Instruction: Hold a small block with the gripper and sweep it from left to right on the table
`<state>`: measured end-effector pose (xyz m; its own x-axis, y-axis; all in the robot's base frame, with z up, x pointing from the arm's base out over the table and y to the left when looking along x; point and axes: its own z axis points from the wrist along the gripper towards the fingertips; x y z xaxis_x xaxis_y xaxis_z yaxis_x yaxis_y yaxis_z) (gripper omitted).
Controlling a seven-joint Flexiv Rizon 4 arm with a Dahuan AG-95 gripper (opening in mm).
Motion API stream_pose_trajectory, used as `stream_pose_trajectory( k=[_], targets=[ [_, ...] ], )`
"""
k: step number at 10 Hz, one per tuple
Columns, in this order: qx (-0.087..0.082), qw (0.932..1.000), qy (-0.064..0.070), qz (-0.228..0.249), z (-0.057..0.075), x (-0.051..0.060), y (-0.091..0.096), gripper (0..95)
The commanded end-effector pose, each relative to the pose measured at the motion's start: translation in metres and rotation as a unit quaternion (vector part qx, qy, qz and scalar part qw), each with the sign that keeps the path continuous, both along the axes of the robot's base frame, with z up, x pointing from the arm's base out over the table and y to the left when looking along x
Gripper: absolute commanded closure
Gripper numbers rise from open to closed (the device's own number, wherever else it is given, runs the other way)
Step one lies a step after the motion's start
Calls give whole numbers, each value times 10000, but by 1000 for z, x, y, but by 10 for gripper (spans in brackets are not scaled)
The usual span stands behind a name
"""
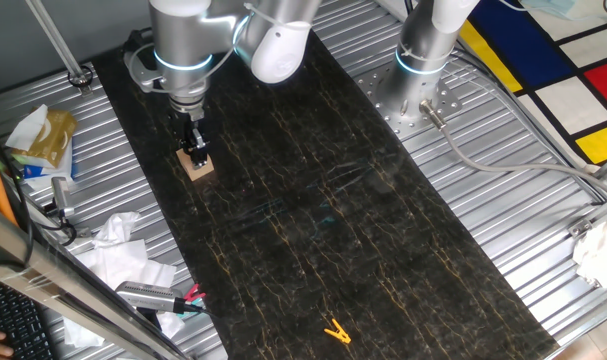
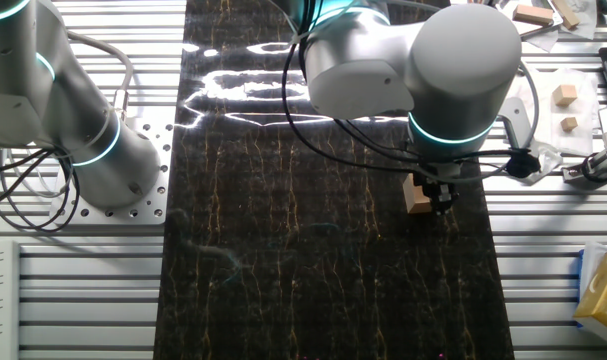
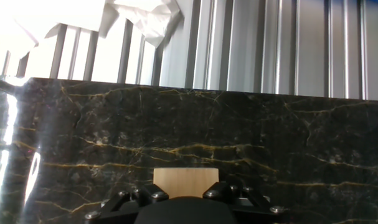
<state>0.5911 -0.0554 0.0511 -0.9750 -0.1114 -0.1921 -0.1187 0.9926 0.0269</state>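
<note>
Tan wood, the small block (image 1: 196,165) sits on the table (image 1: 313,220) near its far left edge. The gripper (image 1: 194,148) is over its top, fingers not closed against it.

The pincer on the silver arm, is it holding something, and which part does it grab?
No. The pincer is over the small wooden block without gripping it, with the block resting on the black marble table.

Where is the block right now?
In one fixed view the block sits on the table near its left edge, under the end effector, far from the yellow clip.
</note>
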Motion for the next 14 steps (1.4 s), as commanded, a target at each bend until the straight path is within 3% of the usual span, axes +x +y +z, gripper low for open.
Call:
stream_pose_trajectory(
  k=[1,14],
  targets=[
    [-1,10000,6,-3,0,0,0,950],
    [23,9999,61,-148,3,2,12,950]
  ],
)
